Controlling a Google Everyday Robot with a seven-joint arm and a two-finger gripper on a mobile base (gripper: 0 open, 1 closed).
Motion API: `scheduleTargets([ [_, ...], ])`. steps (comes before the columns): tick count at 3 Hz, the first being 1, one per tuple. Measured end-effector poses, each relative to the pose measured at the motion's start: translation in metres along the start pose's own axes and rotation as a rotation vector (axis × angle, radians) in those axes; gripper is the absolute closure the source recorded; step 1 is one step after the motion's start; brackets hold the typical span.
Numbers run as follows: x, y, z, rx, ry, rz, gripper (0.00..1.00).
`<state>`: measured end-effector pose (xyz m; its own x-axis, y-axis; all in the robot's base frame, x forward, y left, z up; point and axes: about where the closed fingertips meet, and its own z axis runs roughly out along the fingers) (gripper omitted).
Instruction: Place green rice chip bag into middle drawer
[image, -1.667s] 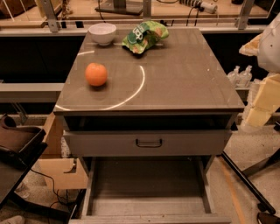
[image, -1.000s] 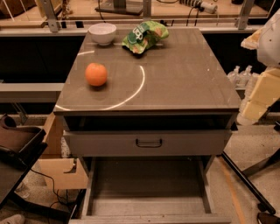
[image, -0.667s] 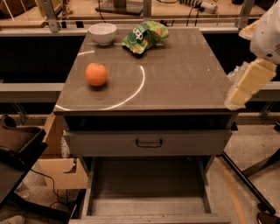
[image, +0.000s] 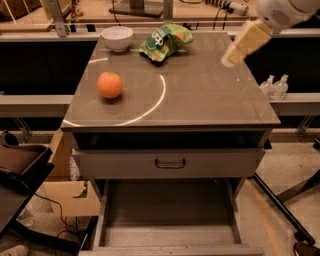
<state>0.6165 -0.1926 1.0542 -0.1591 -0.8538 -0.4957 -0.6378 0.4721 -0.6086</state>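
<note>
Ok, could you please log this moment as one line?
gripper: over cabinet top, right rear | green rice chip bag: on top, rear centre | middle drawer: open, bare

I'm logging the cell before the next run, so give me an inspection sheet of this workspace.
Surface: cabinet top, glossy, with a curved light reflection.
Job's things: green rice chip bag at the top's far edge; middle drawer pulled open, floor bare.
Clutter: white bowl left of the bag; orange nearer the front left.
Grippers: pincer hovers above the top's right side, apart from the bag.
Cables: dark cable on the floor, lower left.
Surroundings: two small bottles at right; cardboard box at left.
</note>
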Motion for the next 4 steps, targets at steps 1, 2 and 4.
scheduleTargets([
  [1,-0.038,-0.036,0.019,0.1,-0.089,0.004,0.0],
  [2,-0.042,-0.033,0.027,0.092,-0.085,0.002,0.0],
  [4,-0.082,-0.03,0.109,0.011,-0.235,0.033,0.0],
])
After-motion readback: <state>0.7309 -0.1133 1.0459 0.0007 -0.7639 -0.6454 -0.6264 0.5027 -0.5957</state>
